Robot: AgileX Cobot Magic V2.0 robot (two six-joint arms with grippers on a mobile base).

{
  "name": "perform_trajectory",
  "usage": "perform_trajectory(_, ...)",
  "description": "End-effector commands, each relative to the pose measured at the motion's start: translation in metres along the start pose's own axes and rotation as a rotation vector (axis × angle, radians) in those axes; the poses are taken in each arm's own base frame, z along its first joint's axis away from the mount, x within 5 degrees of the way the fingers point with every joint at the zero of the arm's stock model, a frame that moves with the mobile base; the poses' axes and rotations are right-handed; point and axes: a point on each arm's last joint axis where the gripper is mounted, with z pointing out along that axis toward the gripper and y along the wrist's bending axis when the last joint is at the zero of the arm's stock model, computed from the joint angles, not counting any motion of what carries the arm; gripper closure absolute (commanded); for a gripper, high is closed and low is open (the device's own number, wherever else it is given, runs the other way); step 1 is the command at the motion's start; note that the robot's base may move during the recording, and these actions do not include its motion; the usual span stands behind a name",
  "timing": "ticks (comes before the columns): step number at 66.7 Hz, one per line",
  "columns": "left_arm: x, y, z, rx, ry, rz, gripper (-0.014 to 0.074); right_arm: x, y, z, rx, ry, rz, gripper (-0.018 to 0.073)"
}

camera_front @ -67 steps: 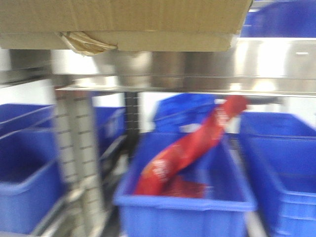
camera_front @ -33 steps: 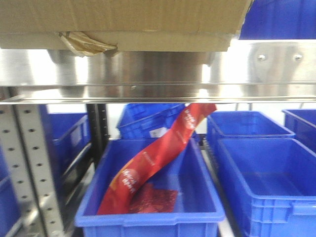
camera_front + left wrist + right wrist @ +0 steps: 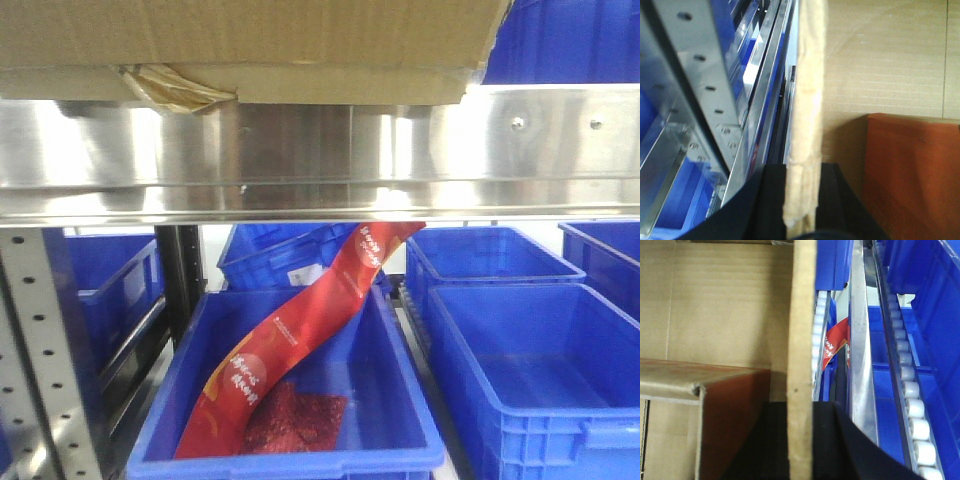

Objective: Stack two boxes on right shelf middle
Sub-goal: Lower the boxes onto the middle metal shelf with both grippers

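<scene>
Finds a tan cardboard box point(image 3: 250, 35) across the top of the front view, lower edge level with the top of the shelf point(image 3: 320, 150) front lip, over the lip's left and middle. Notes a flatter cardboard band point(image 3: 330, 84) beneath it, with peeling yellowish tape point(image 3: 175, 88) at the left; cannot tell whether this is a second box or a folded flap. Cannot tell either whether the cardboard rests on the shelf board or hangs just in front of it.

Confirms a grip on both sides. Shows the left gripper point(image 3: 801, 182) with black fingers point(image 3: 771, 200) closed on an upright cardboard wall, with the steel lip and a perforated upright point(image 3: 695, 65) just beside it. Shows the right gripper point(image 3: 802, 427) likewise clamped on the opposite wall, fingers point(image 3: 840, 440) on either face of the board, with a roller track point(image 3: 907, 390) beyond.

Records blue bins point(image 3: 520, 340) below the shelf, the middle one holding a red packet point(image 3: 300, 350). Records a further bin point(image 3: 560, 40) on the shelf at its right end, above two screws point(image 3: 517, 123).

Judges the step in hand to be carry-and-place: load at shelf height, not yet seen seated. Calls next for a lift higher, then a push forward over the lip, clear of the right-end bin, then lowering onto the board's middle before release. Warns of the loose tape or lower edge catching on the lip.
</scene>
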Motion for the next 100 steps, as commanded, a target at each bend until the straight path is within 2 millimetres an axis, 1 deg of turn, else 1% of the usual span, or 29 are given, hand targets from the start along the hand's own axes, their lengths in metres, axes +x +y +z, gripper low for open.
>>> perform_trajectory(1,-0.007,0.009,-0.005,-0.048,-0.048,0.002,0.0708,-0.011,-0.006,-0.011,0.01,-0.086,-0.016,0.0722)
perform_trajectory(66,-0.006,0.009,-0.005,-0.047,-0.039,-0.001,0.0708,-0.01,-0.006,-0.011,0.013,-0.072,-0.012,0.0722)
perform_trajectory(72,-0.008,0.009,-0.01,-0.017,-0.036,-0.004,0.0708,-0.01,-0.004,-0.015,-0.017,-0.059,0.017,0.0722)
perform_trajectory(82,-0.02,0.007,-0.024,0.056,-0.073,0.019,0.0708,-0.026,-0.004,-0.03,-0.047,-0.128,0.045,0.0722)
perform_trajectory(90,-0.034,0.004,-0.031,0.08,-0.116,0.016,0.0708,-0.04,-0.001,-0.036,-0.06,-0.174,0.059,0.0722)
perform_trajectory(93,-0.038,0.001,-0.03,0.089,-0.121,0.022,0.0708,-0.044,0.001,-0.033,-0.063,-0.184,0.061,0.0722)
perform_trajectory(100,-0.045,-0.012,-0.016,0.09,-0.116,0.066,0.0708,-0.056,0.007,-0.024,-0.062,-0.21,0.059,0.0722)
